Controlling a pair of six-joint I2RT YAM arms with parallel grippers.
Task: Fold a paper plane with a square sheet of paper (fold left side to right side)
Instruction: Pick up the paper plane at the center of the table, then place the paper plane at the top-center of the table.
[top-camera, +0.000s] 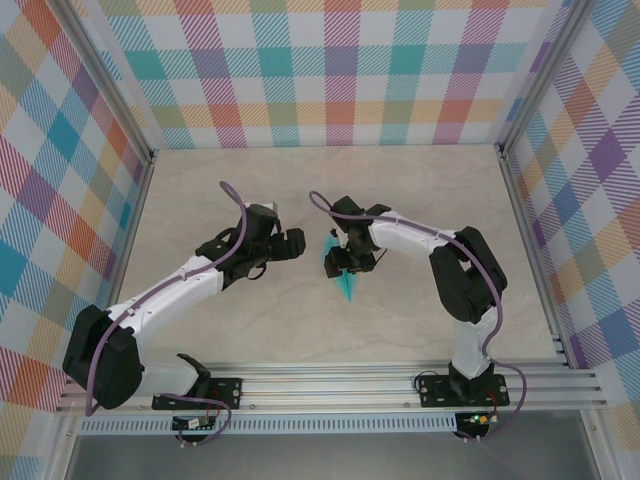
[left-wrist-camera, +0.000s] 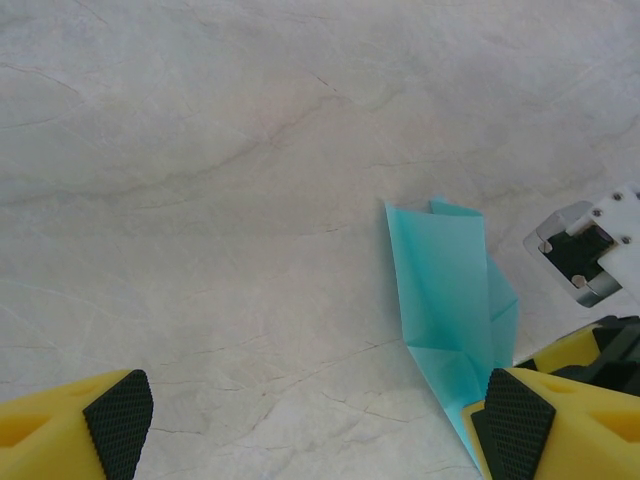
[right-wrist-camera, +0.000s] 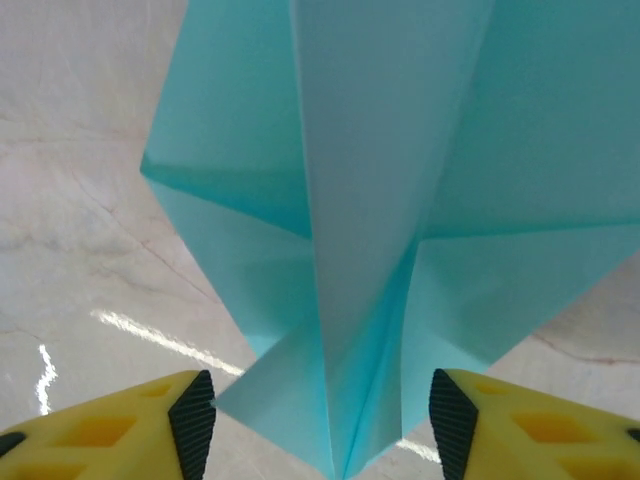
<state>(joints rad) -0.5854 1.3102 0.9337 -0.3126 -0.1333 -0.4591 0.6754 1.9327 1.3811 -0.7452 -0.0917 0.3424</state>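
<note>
The square sheet of paper is folded into a narrow, pointed light-turquoise paper plane (top-camera: 343, 277) lying on the table between the two arms. In the right wrist view the paper plane (right-wrist-camera: 380, 200) rises with its wings spread and its centre crease running down between my fingers. My right gripper (right-wrist-camera: 320, 425) is open around its narrow end, with the left pad (right-wrist-camera: 195, 420) close to a paper corner. My left gripper (left-wrist-camera: 318, 420) is open over bare table, with the paper plane (left-wrist-camera: 445, 290) just beside its right pad (left-wrist-camera: 515, 415). From above, the left gripper (top-camera: 295, 243) sits left of the paper and the right gripper (top-camera: 352, 258) is over it.
The marbled beige table (top-camera: 200, 200) is boxed in by plaid walls (top-camera: 330, 70) at the back and sides. An aluminium rail (top-camera: 330, 385) carries both arm bases at the near edge. Part of the right arm's wrist (left-wrist-camera: 580, 250) shows beside the paper.
</note>
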